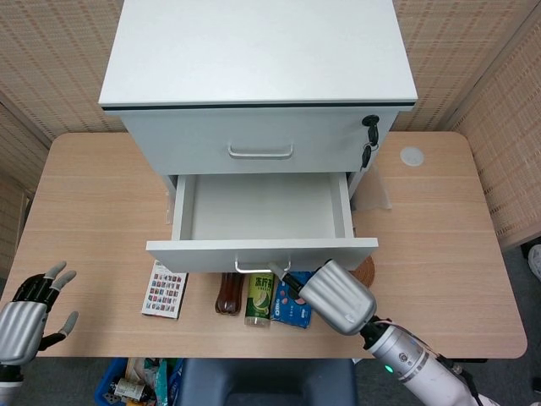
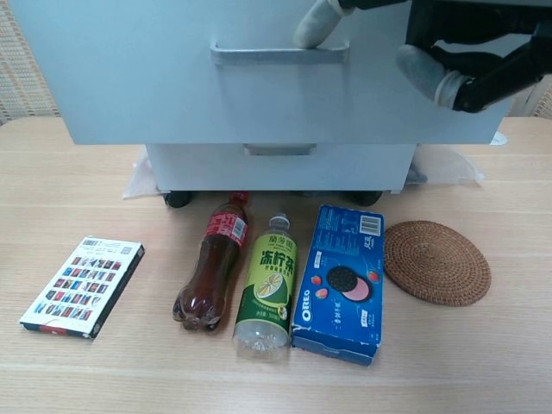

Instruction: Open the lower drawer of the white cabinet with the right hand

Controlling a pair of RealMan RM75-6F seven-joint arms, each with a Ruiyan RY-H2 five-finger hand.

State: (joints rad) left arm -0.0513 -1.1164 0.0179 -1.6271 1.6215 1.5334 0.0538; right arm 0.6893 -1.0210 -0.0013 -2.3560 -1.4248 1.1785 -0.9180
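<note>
Lower drawer: I see the white cabinet's lower drawer point(image 1: 262, 216) pulled out over the wooden desk point(image 1: 439, 245)
Right robot hand point(image 1: 334, 296): fingers hooked on the drawer's silver bar handle point(image 2: 279, 53)
Left robot hand point(image 1: 30, 309): fingers spread, holding nothing, at the desk's near left edge

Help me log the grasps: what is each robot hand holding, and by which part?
The right robot hand holds the open drawer by its metal handle, fingers hooked over it. The left robot hand holds nothing.
</note>
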